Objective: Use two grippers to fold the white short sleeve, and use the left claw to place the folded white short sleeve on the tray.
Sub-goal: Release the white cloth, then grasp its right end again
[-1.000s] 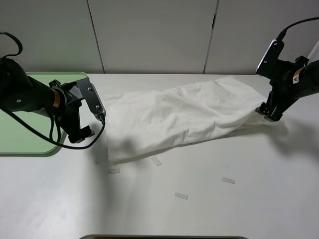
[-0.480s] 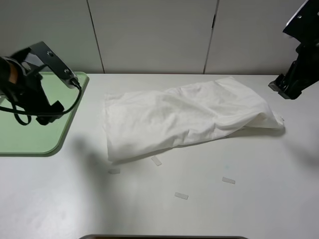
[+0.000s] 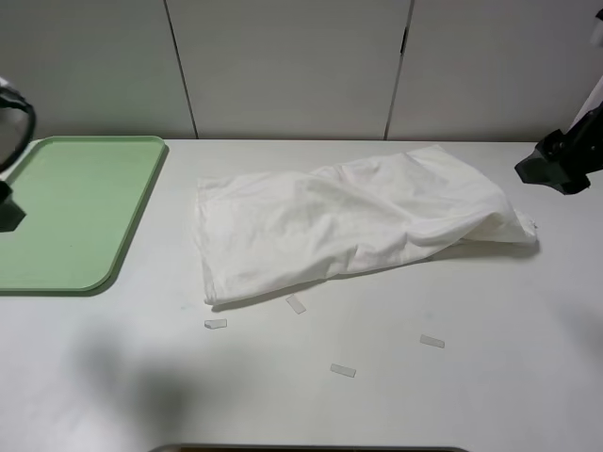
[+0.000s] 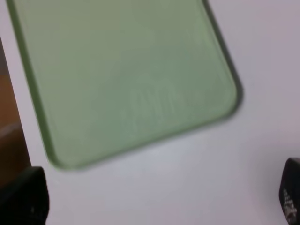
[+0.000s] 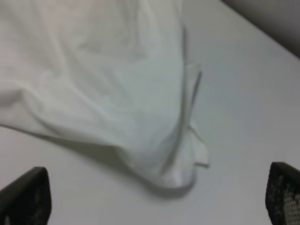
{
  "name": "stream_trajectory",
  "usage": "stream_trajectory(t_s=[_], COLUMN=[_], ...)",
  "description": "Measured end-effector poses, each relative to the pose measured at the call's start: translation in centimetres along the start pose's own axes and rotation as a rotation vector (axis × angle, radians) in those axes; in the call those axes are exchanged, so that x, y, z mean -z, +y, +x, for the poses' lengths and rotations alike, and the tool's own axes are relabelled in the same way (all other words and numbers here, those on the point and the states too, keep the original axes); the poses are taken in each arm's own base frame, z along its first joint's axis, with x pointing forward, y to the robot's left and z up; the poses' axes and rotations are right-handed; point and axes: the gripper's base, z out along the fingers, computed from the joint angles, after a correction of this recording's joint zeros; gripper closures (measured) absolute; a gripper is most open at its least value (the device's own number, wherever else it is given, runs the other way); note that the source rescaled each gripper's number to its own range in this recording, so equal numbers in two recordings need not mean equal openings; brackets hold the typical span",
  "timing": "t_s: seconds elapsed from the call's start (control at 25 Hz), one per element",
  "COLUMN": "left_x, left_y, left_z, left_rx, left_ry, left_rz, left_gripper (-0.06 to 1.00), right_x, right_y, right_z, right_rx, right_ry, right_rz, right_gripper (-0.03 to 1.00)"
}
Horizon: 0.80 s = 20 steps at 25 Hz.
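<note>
Smooth table (image 3: 377, 395) holds rumpled shirt (image 3: 349, 221) — and flat tray (image 3: 75, 207).

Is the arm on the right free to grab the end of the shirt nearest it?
Probably yes. The right gripper hangs open near the white short sleeve, whose crumpled end lies on the table with nothing covering or blocking it.

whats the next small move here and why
Probably lower the right gripper onto the crumpled right end of the white short sleeve and grip it for another fold. The garment lies long and only loosely folded, off the tray. The right gripper hangs open and empty near that end, and the left gripper is open by the tray.
</note>
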Motion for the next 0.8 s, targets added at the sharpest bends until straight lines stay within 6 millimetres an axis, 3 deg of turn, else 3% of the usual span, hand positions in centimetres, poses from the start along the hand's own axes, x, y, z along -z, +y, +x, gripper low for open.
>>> stream_trajectory(t_s=[0.24, 0.32, 0.48, 0.8], left_x=[4.9, 5.2, 8.5, 10.4], left_y=[0.2, 0.1, 0.2, -0.1], left_z=[4.3, 4.7, 9.0, 14.5], left_rx=[0.136, 0.145, 0.243, 0.316], left_ry=[0.005, 0.011, -0.081, -0.323], left_rz=[0.08, 0.088, 0.124, 0.121], left_gripper=[-0.02, -0.02, -0.02, -0.02], right_x=[2.2, 2.8, 4.4, 4.7], right_y=[0.8, 1.0, 1.7, 2.6], right_z=[0.1, 0.1, 0.4, 1.7], right_rx=[-0.099, -0.126, -0.202, -0.233], right_ry=[-0.03, -0.048, -0.047, 0.099], right_rz=[-0.062, -0.078, -0.13, -0.215], right_gripper=[-0.03, -0.03, -0.03, -0.03])
